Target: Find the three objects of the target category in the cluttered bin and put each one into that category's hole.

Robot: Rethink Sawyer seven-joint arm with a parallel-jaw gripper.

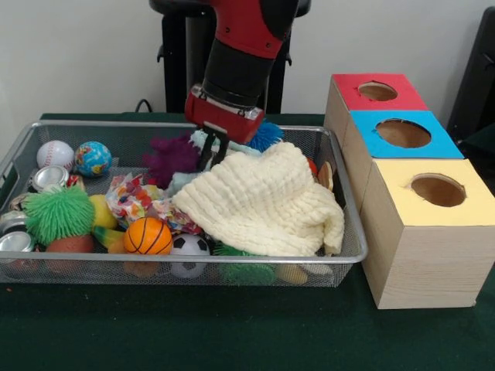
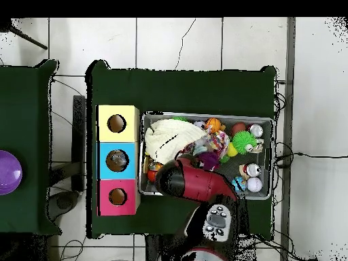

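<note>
While poised over the bin (image 1: 340,255) | end effector (image 1: 214,154) beside cream cloth (image 1: 263,205) | grip unreadable

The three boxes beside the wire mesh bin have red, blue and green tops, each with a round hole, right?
Not quite: the front view shows the third box's top is yellow, not green. The red and blue tops and round holes beside the wire mesh bin are right.

Front and overhead views, shared bin (image 1: 340,185)
</note>
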